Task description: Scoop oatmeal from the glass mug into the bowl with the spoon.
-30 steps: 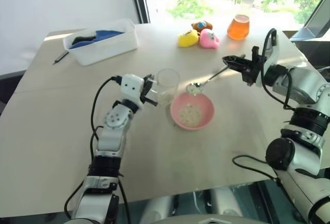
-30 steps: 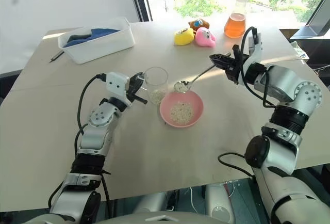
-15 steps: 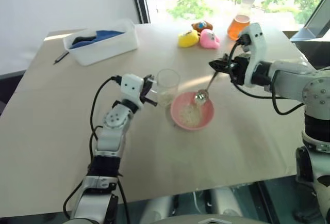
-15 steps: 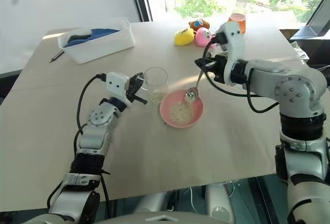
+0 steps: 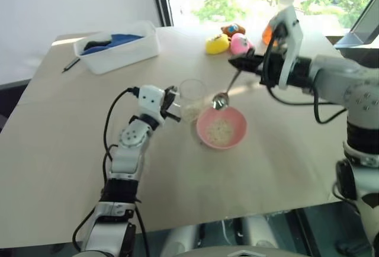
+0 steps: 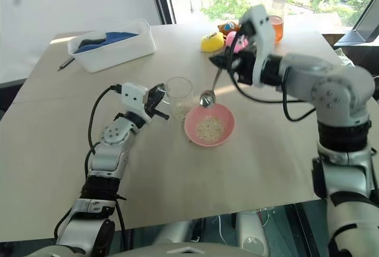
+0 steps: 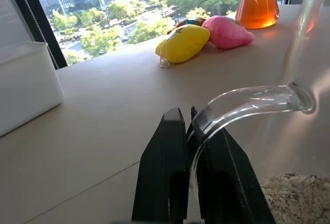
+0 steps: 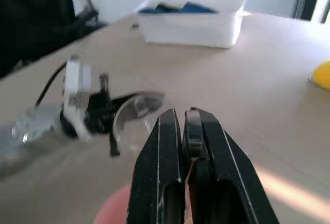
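The glass mug [image 5: 192, 98] stands on the table with oatmeal [image 7: 299, 198] in its bottom. My left gripper [image 7: 188, 118] is shut on the mug's clear handle [image 7: 252, 102]. Just right of the mug sits the pink bowl [image 5: 237, 138], holding a small heap of oatmeal [image 5: 220, 129]. My right gripper [image 5: 235, 61] is shut on the thin handle of the spoon [image 5: 219, 100]. The spoon hangs down and leftward, its shiny round end above the bowl's rim on the mug's side. In the right wrist view, the mug [image 8: 136, 113] lies beyond the shut fingers.
A white tub [image 5: 118, 45] with blue contents stands at the back left, a dark stick [image 5: 70, 65] beside it. Yellow [image 5: 218, 44] and pink [image 5: 240, 44] toys and a flask of orange liquid [image 5: 271, 29] sit at the back, behind my right arm.
My right gripper rose and swung left while rolling its wrist. The spoon went from level with flakes, tipped over the bowl, and now hangs near the mug. The left gripper stayed still.
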`<act>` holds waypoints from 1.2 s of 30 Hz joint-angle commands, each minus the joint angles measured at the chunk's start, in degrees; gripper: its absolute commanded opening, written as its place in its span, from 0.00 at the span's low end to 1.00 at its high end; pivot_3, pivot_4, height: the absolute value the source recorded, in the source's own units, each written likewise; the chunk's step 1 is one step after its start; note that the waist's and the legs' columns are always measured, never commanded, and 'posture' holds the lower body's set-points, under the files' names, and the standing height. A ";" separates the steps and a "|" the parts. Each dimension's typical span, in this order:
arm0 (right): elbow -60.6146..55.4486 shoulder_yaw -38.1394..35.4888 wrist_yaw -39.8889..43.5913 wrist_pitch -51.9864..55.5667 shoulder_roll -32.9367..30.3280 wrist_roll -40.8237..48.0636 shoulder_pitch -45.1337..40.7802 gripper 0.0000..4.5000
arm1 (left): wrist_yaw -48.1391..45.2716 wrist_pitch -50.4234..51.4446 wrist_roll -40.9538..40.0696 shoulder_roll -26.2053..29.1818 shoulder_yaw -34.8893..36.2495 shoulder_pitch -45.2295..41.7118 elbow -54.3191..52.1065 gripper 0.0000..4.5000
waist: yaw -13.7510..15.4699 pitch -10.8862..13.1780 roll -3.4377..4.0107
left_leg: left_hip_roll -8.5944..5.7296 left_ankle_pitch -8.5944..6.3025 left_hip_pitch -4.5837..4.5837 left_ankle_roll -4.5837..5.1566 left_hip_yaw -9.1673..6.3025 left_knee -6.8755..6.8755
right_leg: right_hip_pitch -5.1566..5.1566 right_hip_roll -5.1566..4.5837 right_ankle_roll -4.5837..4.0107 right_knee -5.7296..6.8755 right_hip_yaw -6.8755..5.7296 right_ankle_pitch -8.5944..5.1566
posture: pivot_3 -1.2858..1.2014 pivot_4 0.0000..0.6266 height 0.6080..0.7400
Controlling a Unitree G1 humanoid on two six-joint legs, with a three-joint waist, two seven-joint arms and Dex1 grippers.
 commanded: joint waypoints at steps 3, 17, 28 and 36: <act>9.89 -12.50 -15.01 2.82 9.26 10.17 -9.08 0.00 | -0.33 1.94 0.90 0.50 -0.19 1.99 2.15 0.00 | 0.06 -0.01 0.01 | 0.01 0.00 0.04 -0.01 -0.01 -0.07 | -0.02 0.01 -0.01 0.02 0.01 0.00 | 0.52 0.24 1.00; 10.28 -1.37 -12.59 -0.99 15.69 -1.85 -5.81 0.00 | -0.76 2.54 0.53 0.76 -0.48 2.18 1.98 0.00 | -0.14 -0.04 0.02 | -0.03 0.00 0.03 0.00 0.04 -0.07 | -0.05 -0.03 -0.01 0.07 0.01 0.00 | 0.52 0.24 1.00; 11.77 -0.31 -4.53 -8.58 16.60 -8.52 -6.88 0.63 | 0.17 3.63 1.25 0.84 -0.65 2.70 1.30 0.00 | -0.16 -0.04 0.02 | -0.03 0.01 0.03 0.00 0.03 -0.06 | -0.06 0.00 -0.01 0.07 -0.12 0.00 | 0.52 0.24 1.00; 12.21 -3.06 -2.75 -9.64 15.88 -8.99 -8.50 0.98 | 0.37 3.60 0.98 0.86 -0.43 3.10 0.87 0.17 | -0.20 -0.03 0.04 | -0.03 0.01 0.04 0.00 0.03 -0.06 | -0.06 0.00 -0.01 0.08 -0.12 0.00 | 0.52 0.24 1.00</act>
